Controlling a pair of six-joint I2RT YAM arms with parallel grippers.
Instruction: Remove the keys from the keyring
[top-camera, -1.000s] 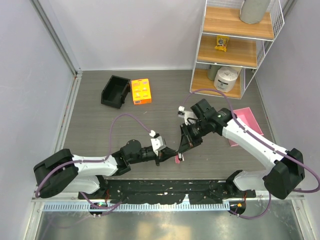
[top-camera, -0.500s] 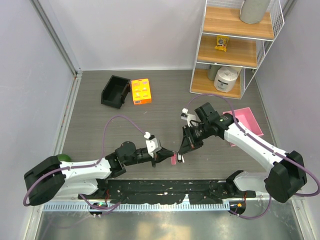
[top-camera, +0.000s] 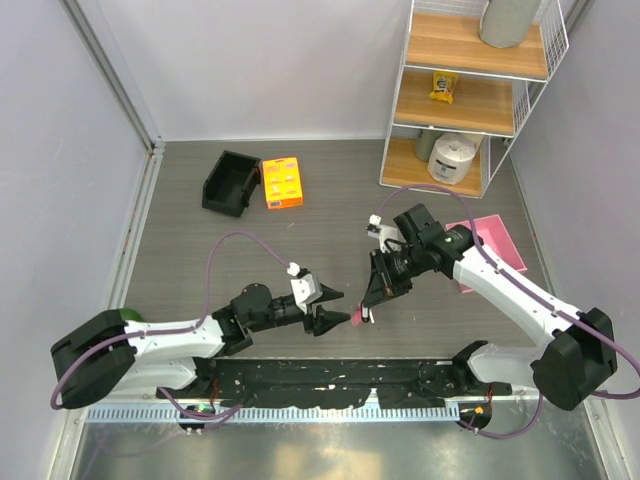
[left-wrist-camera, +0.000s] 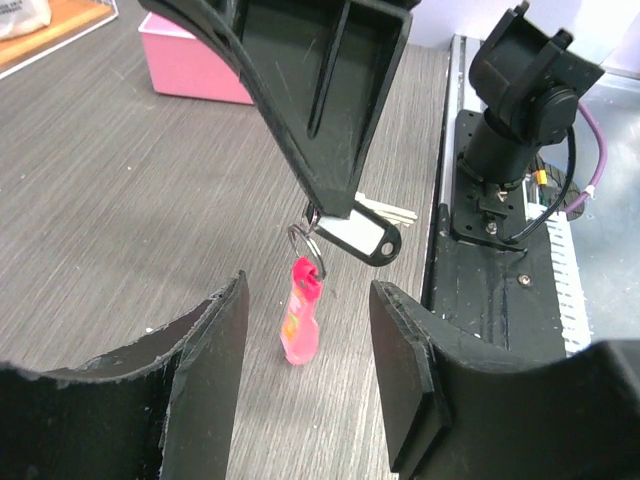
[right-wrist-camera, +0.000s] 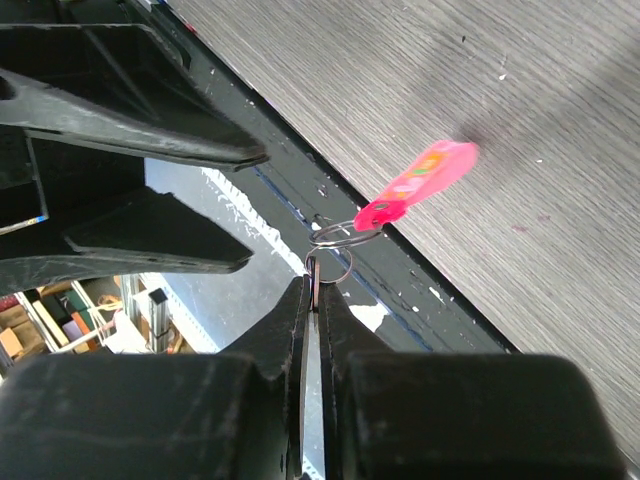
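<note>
While right arm reaches down toward near edge of surface, right gripper jaws clamp keyring by its ring, pink tag and key dangling. Left arm lies low, stretched rightward; left gripper jaws apart (touching nothing). Tag print unreadable.

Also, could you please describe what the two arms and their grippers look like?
Both the left arm and the right arm have white links and black joints. A purple cable loops along each. The left gripper and the right gripper have matte black, tapering, wedge-shaped fingers; the left ones are chipped at the edges. No markings show.
</note>
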